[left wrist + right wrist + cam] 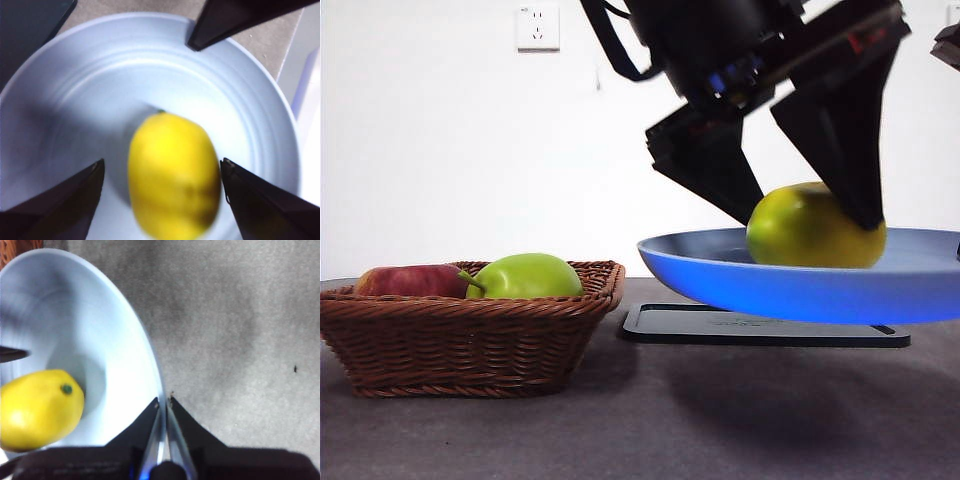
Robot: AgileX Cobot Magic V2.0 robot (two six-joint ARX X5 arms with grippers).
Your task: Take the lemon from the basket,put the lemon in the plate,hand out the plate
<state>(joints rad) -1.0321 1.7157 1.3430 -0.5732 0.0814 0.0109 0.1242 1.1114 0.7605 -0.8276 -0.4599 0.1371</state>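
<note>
The yellow lemon lies in the blue plate, which is held in the air above the black tray. My left gripper hangs over the plate, its jaws open on either side of the lemon. In the left wrist view the left gripper straddles the fruit over the plate. My right gripper is shut on the plate's rim, with the lemon beside it. The wicker basket stands at the left on the table.
The basket holds a red apple and a green pear-like fruit. A flat black tray lies on the table under the raised plate. A white wall with a socket is behind.
</note>
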